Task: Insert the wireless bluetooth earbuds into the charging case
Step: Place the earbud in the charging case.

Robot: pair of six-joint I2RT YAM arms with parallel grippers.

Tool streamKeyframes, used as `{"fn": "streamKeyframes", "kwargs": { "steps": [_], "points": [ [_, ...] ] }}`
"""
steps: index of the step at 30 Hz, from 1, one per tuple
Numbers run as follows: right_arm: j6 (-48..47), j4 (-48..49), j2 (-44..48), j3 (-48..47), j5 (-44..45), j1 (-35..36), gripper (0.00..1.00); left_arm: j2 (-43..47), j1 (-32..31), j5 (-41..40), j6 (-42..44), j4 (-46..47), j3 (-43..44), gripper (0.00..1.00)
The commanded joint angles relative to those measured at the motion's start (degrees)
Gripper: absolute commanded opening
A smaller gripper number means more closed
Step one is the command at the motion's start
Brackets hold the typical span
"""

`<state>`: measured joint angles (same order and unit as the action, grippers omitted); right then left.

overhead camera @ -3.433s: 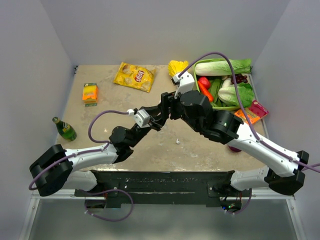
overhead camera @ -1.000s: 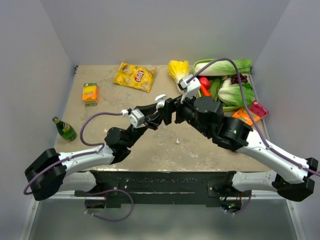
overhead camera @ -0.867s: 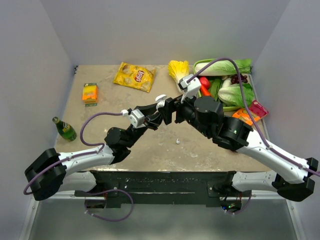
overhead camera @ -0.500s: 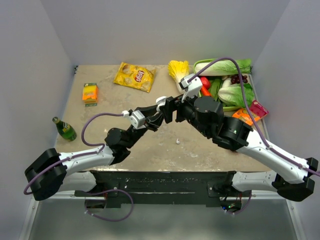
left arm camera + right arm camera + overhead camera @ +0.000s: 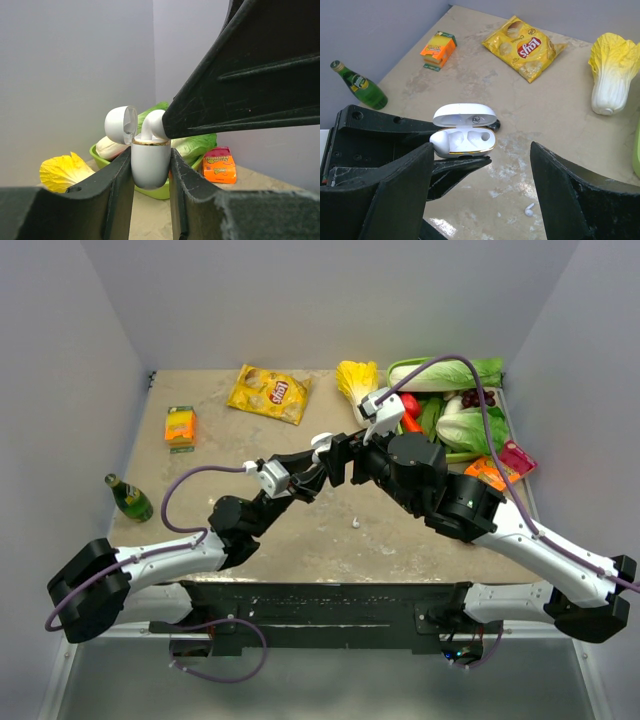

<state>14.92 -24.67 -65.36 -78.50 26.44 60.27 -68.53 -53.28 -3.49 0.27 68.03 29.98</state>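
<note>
l end effector [image 5: 148, 172] still clamps open case [image 5: 455, 142]; r end effector [image 5: 481, 150] wide, unmoved.

Seen from above, round the case [image 5: 321, 439]: bare table [image 5: 310, 540] lies open at 6 o'clock between the arms, with a bud [image 5: 356, 523] at 5. The chips [image 5: 270, 393] stand at 10, cabbage [image 5: 355, 378] at 1, basket [image 5: 96, 151] at 2. The left gripper [image 5: 150, 170] clamps the case's sides; the right gripper [image 5: 481, 150], fingers spread, reaches in to it from the right.
</note>
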Motion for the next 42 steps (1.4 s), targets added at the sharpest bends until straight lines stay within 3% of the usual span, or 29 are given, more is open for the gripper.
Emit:
{"fn": "streamKeyframes", "kwargs": {
  "steps": [1, 25, 27, 32, 34, 35, 42],
  "points": [
    [-0.85, 0.76, 0.76, 0.1, 3.8, -0.33, 0.79, 2.26, -0.07, 0.24, 1.13, 4.66, -0.36, 0.0],
    [-1.21, 0.23, 1.82, 1.33, 5.38, -1.74, 0.79, 4.46, -0.07, 1.03, 0.78, 4.57, -1.15, 0.0],
    [-1.12, 1.02, 2.69, 1.51, 4.42, -1.74, 0.79, 4.64, -0.07, 0.68, 0.78, 4.22, -1.24, 0.0],
    [-1.82, 11.21, 9.81, 6.43, -8.23, -1.74, 0.82, 3.67, -0.07, -1.08, 1.13, 0.27, 0.52, 0.0],
    [-1.73, 9.91, 8.68, 5.03, -10.17, -1.74, 0.83, 3.32, -0.07, -1.17, 1.22, -0.53, 0.78, 0.0],
    [-1.65, 8.07, 7.11, 3.28, -10.18, -1.74, 0.87, 3.23, -0.07, -1.09, 1.22, -0.53, 0.87, 0.0],
    [-1.47, 7.79, 4.11, 1.51, -9.04, -1.74, 0.89, 3.05, -0.07, -0.21, 1.13, -0.53, 1.14, 0.0]
  ]
}}
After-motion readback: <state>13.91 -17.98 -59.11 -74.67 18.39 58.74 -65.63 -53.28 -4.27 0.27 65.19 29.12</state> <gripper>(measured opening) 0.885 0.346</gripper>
